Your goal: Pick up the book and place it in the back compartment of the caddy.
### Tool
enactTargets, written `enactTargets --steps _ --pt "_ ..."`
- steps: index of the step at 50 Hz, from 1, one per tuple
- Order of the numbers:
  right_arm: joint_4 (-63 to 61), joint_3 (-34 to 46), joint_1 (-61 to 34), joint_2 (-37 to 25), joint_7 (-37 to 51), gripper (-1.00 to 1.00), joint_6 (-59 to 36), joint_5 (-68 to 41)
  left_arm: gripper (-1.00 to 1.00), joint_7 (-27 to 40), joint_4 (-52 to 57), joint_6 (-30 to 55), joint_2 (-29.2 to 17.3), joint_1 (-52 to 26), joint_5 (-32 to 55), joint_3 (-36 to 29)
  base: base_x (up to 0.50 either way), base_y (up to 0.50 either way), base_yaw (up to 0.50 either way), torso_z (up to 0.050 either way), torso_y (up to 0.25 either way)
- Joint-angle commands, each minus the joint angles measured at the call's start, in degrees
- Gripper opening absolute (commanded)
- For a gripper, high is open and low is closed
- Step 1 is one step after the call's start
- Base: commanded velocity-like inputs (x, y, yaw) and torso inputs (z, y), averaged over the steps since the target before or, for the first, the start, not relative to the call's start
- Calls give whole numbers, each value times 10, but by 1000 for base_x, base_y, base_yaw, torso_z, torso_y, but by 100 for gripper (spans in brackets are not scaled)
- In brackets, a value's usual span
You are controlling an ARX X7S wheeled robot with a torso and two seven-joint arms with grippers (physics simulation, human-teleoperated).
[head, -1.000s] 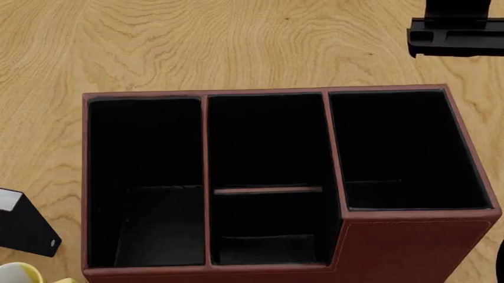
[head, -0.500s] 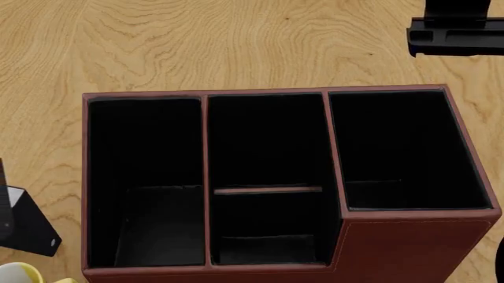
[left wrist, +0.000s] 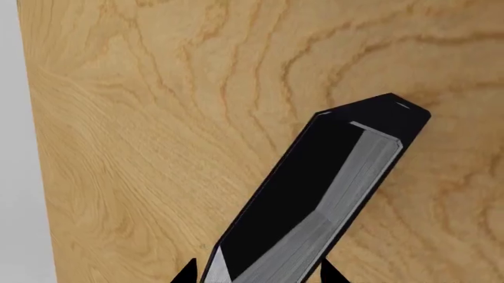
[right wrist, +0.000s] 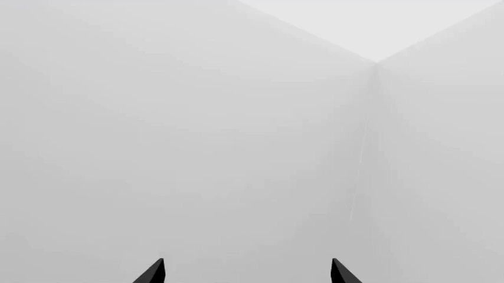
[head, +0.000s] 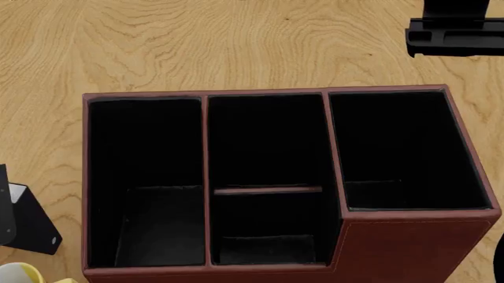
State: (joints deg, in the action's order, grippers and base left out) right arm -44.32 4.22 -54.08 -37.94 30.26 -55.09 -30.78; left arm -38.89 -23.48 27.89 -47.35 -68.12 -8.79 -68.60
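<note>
The book (left wrist: 315, 194), black with grey-white page edges, runs slantwise over the wooden table in the left wrist view. Its near end sits between the tips of my left gripper (left wrist: 258, 272), which is shut on it. In the head view the book (head: 32, 227) shows at the far left edge, left of the caddy (head: 409, 244), a red-brown box with black-lined cells. The back compartment (head: 268, 227) is the cell on the far side of the thin divider bar (head: 268, 190). My right gripper (right wrist: 246, 272) stands open and empty, facing blank grey walls; it shows beyond the caddy (head: 455, 35).
A white-and-yellow mug (head: 20, 274) peeks in at the bottom left corner, just in front of the book. The table's edge (left wrist: 32, 177) runs close beside the book in the left wrist view. Bare wood lies beyond the caddy.
The book's visible end has shifted a little at the left edge of the head view, and a dark part of my left arm has come in beside it. The caddy and right arm are unmoved.
</note>
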Motion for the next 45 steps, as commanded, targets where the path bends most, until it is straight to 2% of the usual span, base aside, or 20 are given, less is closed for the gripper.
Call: enactTargets --steps 1,45 --pt "-3 -2 2 -3 1 100 0 -1 -100 8 -12 -17 16 12 -15 18 0 0 -4 0 -11" --pt "-6 -9 6 -5 4 100 3 -11 -100 -10 92 15 -45 -11 -22 37 1 -1 -3 0 -2"
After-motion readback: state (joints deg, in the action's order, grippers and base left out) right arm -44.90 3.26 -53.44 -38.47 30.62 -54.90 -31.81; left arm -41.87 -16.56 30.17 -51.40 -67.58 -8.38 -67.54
